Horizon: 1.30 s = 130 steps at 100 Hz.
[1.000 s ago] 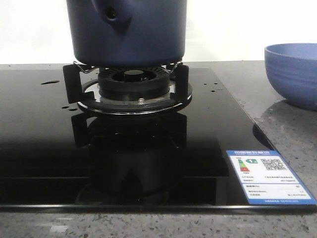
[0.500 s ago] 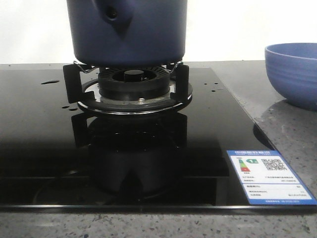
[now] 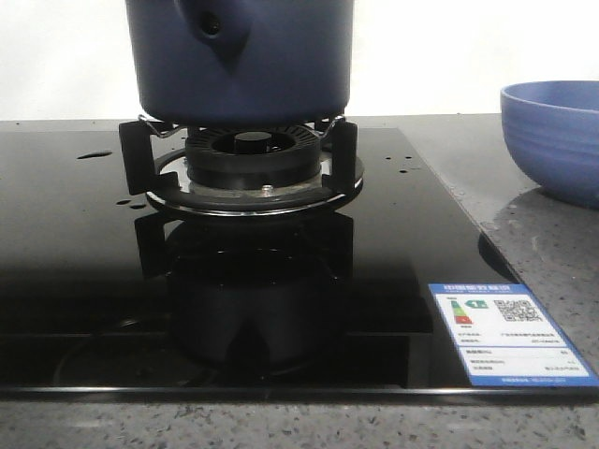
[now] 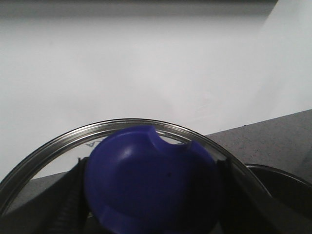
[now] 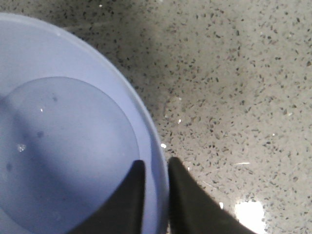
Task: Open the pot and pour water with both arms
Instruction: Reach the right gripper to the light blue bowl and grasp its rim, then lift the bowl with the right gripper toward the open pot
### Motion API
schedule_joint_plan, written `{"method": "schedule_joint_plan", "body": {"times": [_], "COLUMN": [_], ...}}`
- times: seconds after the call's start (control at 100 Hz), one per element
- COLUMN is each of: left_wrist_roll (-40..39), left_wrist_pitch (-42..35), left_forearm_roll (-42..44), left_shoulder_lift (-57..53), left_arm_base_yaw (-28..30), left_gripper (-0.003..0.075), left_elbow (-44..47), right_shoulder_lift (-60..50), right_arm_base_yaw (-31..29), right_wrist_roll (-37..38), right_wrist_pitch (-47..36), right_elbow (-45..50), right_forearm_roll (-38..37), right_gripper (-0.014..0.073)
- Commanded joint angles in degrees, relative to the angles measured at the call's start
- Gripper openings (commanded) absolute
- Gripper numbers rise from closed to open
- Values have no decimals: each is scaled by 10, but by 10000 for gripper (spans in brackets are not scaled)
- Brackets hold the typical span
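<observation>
Holding two things at once, you are already partway into the job, judging by what each wrist camera shows. Your left tool (image 4: 146, 214) is pinching the dark blue knob (image 4: 148, 183) of a glass lid (image 4: 122, 127) with a steel rim, and the lid is hanging in the air with white wall and grey counter behind it. Your right tool (image 5: 156, 195) is straddling the rim of the pale blue bowl (image 5: 58, 136), one finger inside and one outside, pressed against the wall. The bowl is sitting on the speckled counter (image 5: 234, 87) at the right, well apart from the burner (image 3: 245, 154).

The pot (image 3: 241, 56) is resting on the burner's supports at the far centre of the black glass hob (image 3: 281, 281), its handle socket (image 3: 213, 28) facing you. Small drops of water (image 3: 94, 155) are lying on the hob at the left.

Whether the pot is open cannot be told from the front, since its top is cut off. Keep the lid level and clear of the pot while you are steadying the bowl, and avoid tipping its rim.
</observation>
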Motion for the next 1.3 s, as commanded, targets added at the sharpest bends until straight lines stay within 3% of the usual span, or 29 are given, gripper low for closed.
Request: {"method": "schedule_joint_plan", "body": {"times": [0.0,0.25,0.63,0.91,1.29], "left_wrist_roll": [1,1,1,1,1], "left_wrist_pitch": [-44,-57,-47,-38,-35], "left_forearm_roll": [-22,-22,-36,-36,-36], "left_shoulder_lift": [-23,-22,-21,-21,-21], "left_arm_base_yaw": [1,2,64,85,85], "left_gripper": [399,399,399,399,399], "left_elbow": [-21,-21,-21,-21,-21], "right_shoulder_lift": [-15,-17,-17,-9,86], "right_arm_base_yaw": [-3,-3,8,106,245], "right_wrist_roll": [-8,-11,-31,-31,-31], "right_wrist_pitch": [-22,-6,59,51,-6], "right_elbow": [-19,-43,-213,-313,-420], "right_forearm_roll": [1,16,115,128,143], "right_gripper": [-50,-66,-64,-64,-61]}}
